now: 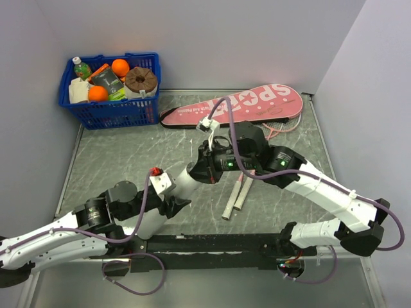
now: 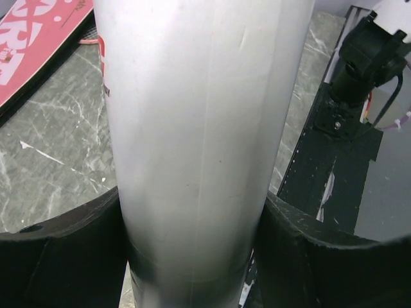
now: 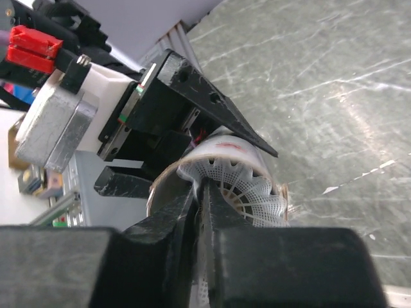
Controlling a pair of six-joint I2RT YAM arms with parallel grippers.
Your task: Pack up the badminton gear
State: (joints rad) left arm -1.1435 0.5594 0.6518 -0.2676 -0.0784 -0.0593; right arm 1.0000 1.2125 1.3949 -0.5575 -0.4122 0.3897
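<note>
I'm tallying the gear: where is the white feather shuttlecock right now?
In the right wrist view, the white feather shuttlecock sits at the open mouth of the long white tube, pinched by the right gripper while the left gripper holds the tube.

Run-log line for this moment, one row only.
left jaws: shut on tube | right jaws: shut on shuttlecock, at tube mouth | rackets, case: on table

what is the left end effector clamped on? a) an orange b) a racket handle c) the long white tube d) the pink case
c: the left wrist view shows the long white tube clamped between the fingers of the left end effector, while the right end effector pinches a shuttlecock.
</note>
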